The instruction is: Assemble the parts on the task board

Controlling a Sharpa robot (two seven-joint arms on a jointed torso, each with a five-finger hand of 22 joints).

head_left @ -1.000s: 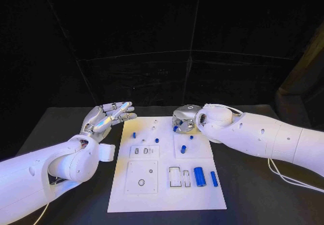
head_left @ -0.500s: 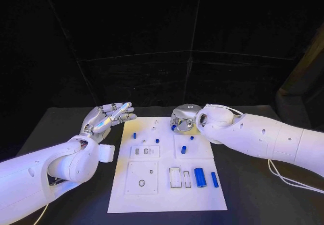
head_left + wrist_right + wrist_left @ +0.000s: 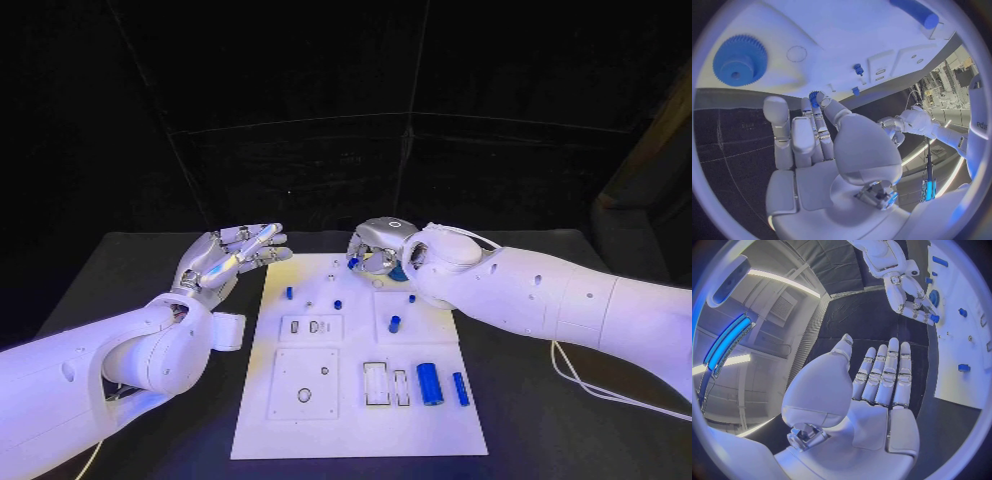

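Head view, left to right: left hand (image 3: 228,254) hovered palm sideways beside the task board (image 3: 361,420), fingers spread, holding nothing. Right hand (image 3: 378,250) hung over the board's far edge, pinching a small blue gear (image 3: 814,95) at its fingertips. A larger blue gear (image 3: 741,59) already sat on the board close by. Loose blue parts lay mid-board and on its right side. Judgement: keep the small gear level, lower it slowly onto one of the small pegs to the left, and release only once seated.

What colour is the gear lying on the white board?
Blue: the toothed gear on the white task board shows best in the right wrist view.
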